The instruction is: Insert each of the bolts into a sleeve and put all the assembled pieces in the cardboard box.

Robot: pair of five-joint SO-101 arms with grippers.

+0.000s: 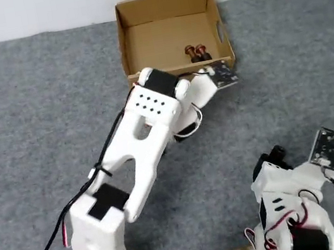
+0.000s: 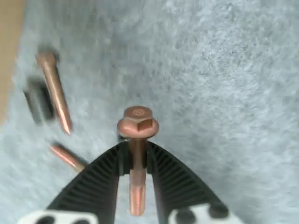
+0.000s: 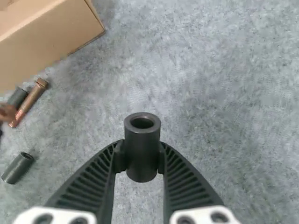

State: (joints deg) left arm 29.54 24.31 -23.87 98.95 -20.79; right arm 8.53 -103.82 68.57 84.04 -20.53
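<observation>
Bolt (image 2: 138, 126) sits clamped by its shank in your left gripper (image 2: 137, 150), head outward, near the cardboard box (image 1: 162, 0). Your right gripper (image 3: 141, 151) pinches 1 sleeve (image 3: 141, 140), well apart, open bore facing its wrist. Line shank with bore. The 2 pieces (image 1: 196, 51) inside seem assembled.

Copper bolt (image 2: 138, 125), black sleeve (image 3: 141, 147), brown box (image 1: 160, 43), seemingly speckled grey table (image 1: 25, 123)

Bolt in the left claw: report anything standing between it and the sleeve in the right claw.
Nothing visible does. The left claw grips the bolt, and the right claw grips the sleeve, whose bore is open and empty. In the high view, bare carpet lies between the arms.
</observation>
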